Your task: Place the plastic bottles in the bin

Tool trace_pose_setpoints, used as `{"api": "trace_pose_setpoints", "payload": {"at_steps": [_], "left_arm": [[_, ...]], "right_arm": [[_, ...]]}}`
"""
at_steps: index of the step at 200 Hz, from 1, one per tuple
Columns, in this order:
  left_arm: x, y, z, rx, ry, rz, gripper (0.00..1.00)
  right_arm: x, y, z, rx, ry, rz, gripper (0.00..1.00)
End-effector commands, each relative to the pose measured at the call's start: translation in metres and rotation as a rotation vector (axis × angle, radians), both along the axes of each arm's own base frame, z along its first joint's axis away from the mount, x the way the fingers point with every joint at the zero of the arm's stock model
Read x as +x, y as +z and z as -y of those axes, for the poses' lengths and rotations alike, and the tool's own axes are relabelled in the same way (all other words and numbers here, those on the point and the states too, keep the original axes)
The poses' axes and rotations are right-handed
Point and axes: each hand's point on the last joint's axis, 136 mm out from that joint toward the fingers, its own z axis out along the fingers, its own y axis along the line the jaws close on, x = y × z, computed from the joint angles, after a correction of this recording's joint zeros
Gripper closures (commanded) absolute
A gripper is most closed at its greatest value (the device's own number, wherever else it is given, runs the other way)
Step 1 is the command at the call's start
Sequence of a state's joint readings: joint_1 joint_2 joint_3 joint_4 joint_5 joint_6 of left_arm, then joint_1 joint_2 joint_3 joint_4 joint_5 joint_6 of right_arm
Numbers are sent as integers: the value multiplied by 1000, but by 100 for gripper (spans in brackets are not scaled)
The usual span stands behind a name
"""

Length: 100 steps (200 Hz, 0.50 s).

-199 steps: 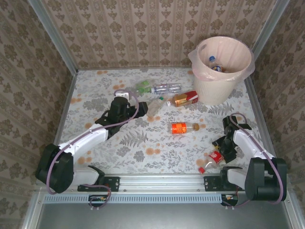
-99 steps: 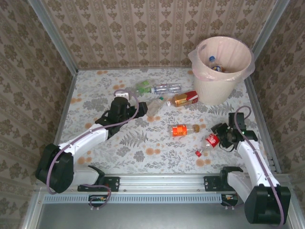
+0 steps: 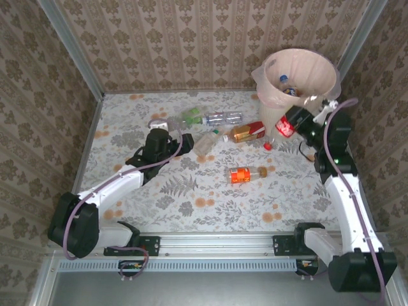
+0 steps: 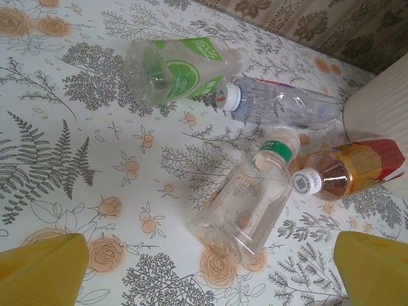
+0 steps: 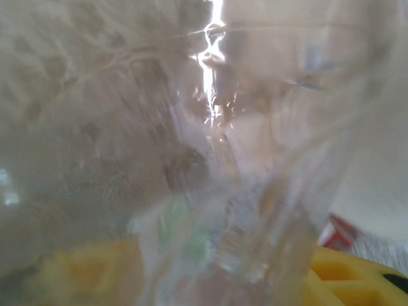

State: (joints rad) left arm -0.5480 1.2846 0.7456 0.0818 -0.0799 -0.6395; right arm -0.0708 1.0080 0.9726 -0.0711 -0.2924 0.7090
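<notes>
The right jaws grip a red-label bottle [image 3: 285,126], cap end hanging down, with the bin [image 3: 320,69] just beyond them. The left jaws stand wide open and empty, low over the tabletop [image 3: 127,121]. A green-capped bottle [image 4: 245,204] lies between and just ahead of them. A lime-label bottle [image 4: 172,67] and an amber bottle [image 4: 344,172] lie farther ahead.

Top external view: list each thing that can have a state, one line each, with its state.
bin, upright, lined.
right tool, shut on red-label bottle.
red-label bottle, held in the air beside the bin.
left tool, open, holding nothing.
orange-label bottle, lying on table.
green-capped clear bottle, lying on table.
</notes>
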Motion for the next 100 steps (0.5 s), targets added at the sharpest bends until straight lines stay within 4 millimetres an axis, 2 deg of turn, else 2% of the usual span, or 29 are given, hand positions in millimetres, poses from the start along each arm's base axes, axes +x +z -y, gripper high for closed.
{"api": "trace_pose_setpoints", "payload": {"at_steps": [1, 17, 50, 72, 77, 87, 100], "left_arm": [[6, 25, -2, -55, 34, 51, 0], [4, 25, -4, -62, 49, 51, 0], [1, 24, -8, -78, 65, 50, 0], [0, 25, -9, -81, 70, 50, 0], [0, 25, -9, -82, 70, 50, 0], [-1, 25, -10, -78, 72, 49, 0], [-2, 25, -12, -74, 79, 49, 0]], "right_arm": [[17, 77, 2, -120, -1, 230, 51], [29, 108, 6, -177, -18, 296, 50], [58, 146, 17, -288, -75, 353, 49], [81, 162, 28, -366, -119, 366, 49], [95, 157, 31, -383, -122, 346, 49], [107, 161, 36, -429, -138, 337, 49], [125, 156, 44, -496, -163, 305, 49]]}}
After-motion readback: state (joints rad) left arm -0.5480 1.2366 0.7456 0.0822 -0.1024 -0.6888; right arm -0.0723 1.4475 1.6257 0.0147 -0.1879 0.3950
